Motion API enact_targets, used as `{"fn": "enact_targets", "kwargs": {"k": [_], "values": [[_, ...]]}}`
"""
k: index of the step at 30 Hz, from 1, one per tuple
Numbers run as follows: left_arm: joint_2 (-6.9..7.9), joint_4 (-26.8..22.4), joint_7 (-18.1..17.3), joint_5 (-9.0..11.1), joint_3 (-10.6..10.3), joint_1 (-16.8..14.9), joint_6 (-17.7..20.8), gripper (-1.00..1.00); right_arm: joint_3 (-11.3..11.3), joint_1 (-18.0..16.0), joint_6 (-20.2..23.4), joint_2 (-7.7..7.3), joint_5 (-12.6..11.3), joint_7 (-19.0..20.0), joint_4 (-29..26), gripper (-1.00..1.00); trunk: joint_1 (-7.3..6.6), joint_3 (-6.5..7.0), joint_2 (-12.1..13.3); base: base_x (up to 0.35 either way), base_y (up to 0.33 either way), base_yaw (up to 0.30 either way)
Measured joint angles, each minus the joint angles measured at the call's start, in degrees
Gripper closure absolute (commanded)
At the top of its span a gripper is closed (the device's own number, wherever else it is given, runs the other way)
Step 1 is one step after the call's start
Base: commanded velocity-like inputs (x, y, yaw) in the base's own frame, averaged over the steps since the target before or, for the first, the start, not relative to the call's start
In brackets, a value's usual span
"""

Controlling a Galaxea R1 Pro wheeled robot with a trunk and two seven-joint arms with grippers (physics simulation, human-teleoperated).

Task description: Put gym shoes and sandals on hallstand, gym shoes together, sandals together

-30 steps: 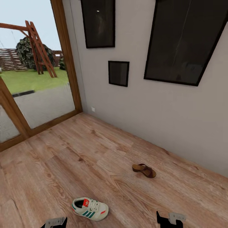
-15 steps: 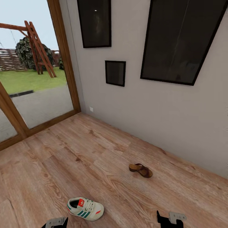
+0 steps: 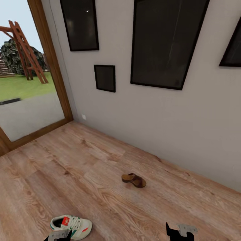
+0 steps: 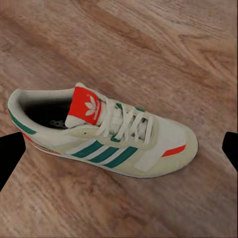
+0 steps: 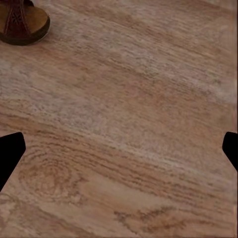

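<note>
Lying on its sole on the corridor floor [image 3: 100, 160], one gym shoe [image 4: 101, 134] sits under the left gripper [image 4: 119, 148], whose jaws are spread wide to either side of it without touching. Its red tongue label carries a white trefoil logo, three green stripes run along the side, and "adidas" can be read faintly on the insole. The right gripper [image 5: 119, 148], also spread apart, hangs over bare planks, with one brown sandal [image 3: 133, 180] near the off-white wall [image 3: 160, 113]

The head camera looks down over the floor [image 3: 100, 160] toward the wall [image 3: 167, 117]. Both wrist cameras face the floor closely; each shares a shoe with the head view.
</note>
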Motion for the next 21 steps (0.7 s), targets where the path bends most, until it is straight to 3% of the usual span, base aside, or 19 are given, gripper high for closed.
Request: {"fn": "enact_targets", "kwargs": {"k": [9,21], "values": [[0.0,0.0,0.0,0.0,0.0,0.0,0.0,-1.0,0.0,0.0,0.0,0.0,0.0,0.0,0.0,-1.0,-0.01,0.28,0.0,0.208,-0.222,-0.228],[0.0,0.0,-0.1,0.0,-0.1,0.0,0.0,-1.0,-0.1,0.0,0.0,0.04,-0.1,0.0,-0.1,-1.0,-0.01,0.34,0.0,0.232,-0.205,-0.023]]}}
